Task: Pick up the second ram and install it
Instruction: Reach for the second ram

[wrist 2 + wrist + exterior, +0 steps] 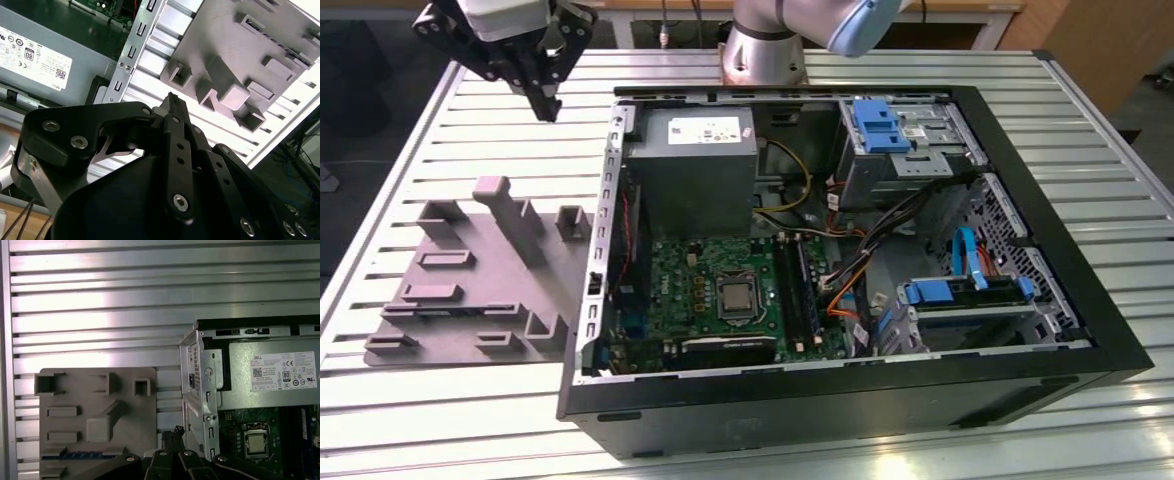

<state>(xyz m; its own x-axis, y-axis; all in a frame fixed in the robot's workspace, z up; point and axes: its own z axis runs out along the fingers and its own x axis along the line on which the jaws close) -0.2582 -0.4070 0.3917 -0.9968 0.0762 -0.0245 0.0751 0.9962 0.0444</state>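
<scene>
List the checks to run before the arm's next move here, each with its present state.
1. Memory stick located: ok, a blue strip lies in the grey fixture in the first wrist view.
2. Gripper carrying nothing: ok.
3. Jaws open for a grasp: not ok, they are shut.
4. Gripper clear of the computer case: ok, it hangs above the table, to the exterior view's left of the case.
5. Free slot on the motherboard: cannot tell.
</scene>
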